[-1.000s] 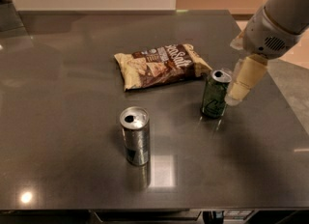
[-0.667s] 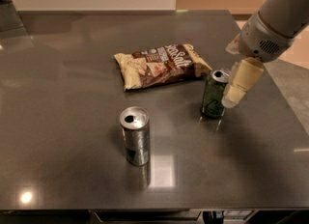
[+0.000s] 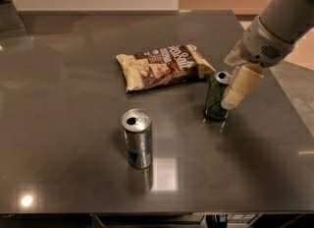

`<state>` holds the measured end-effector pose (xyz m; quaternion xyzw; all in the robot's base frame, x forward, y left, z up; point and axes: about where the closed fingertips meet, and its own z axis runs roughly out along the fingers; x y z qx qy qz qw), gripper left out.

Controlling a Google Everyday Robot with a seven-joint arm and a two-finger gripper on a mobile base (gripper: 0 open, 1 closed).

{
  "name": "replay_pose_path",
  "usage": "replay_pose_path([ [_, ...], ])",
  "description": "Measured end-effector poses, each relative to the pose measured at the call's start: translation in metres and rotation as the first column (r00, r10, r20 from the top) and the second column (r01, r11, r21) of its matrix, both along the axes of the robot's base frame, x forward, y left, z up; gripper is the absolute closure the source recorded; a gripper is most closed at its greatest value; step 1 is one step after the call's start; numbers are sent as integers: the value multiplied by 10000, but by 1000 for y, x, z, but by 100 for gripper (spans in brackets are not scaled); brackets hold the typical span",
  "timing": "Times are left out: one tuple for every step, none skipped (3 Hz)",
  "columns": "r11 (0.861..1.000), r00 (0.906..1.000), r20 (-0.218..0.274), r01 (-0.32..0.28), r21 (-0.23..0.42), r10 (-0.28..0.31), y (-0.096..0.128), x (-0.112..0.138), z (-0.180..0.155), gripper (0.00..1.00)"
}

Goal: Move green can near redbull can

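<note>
Camera view showed a dark grey counter [image 3: 64, 124] with three things on it. The redbull can [image 3: 137, 138] stood upright toward the 6 o'clock edge of the counter, its silver top with the opened mouth facing up and its reflection showing faintly in the glossy surface just below it. At roughly 1 o'clock from it, well apart, lay a flat snack bag [image 3: 164, 66], brown and cream with white lettering, its long side running across the counter. The green can [image 3: 215, 98] stood upright at about 4 o'clock from the bag, just beside the bag's right corner, and at about 2 o'clock from the redbull can, well apart from it. The tool [image 3: 238, 87], cream-coloured and hanging from a grey arm that entered from the 2 o'clock corner, sat tight against the green can's 3 o'clock side, reaching from the can's top down to about its middle. The tool was not yet clenched on the can; whether it was closing could not be told.
</note>
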<state>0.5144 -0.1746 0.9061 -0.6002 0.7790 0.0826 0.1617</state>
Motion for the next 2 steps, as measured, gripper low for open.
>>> replay_pose_path([
  [9999, 9998, -155, -122, 94, 124, 3, -2, -4, 41],
  [9991, 9988, -305, -371, 205, 377, 9, -5, -2, 64],
])
